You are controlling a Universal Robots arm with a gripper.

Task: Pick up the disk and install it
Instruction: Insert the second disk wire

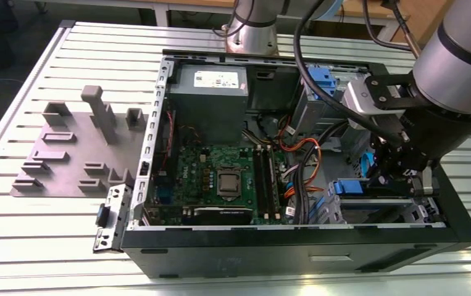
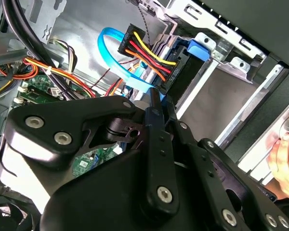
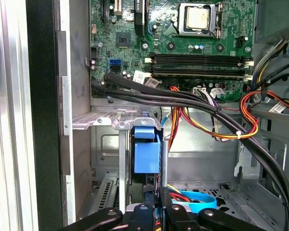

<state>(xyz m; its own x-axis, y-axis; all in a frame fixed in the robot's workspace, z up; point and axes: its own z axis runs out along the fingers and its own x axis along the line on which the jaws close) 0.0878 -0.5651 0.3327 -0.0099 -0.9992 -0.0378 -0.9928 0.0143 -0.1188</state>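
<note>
While the disk in its blue plastic carrier bracket point(image 3: 146, 153) sits upright in the grey metal drive cage point(image 3: 102, 121) at the front corner of the open black computer case point(image 1: 301, 250), I see my black gripper point(image 3: 151, 211) right at its rear end. In the first wrist view the fingers point(image 3: 172, 211) stand close together on the disk's edge, though I cannot tell whether they truly clamp it. In the second wrist view a black connector with red, yellow and orange wires point(image 2: 147, 55) and a flat blue ribbon cable point(image 2: 111, 55) are plugged at the disk's end. Beyond the cage lies the green motherboard point(image 1: 218, 172), with the grey boxy power supply point(image 1: 210, 102) at the case's far edge. A person's hand point(image 2: 285, 154) shows beside the case.
</note>
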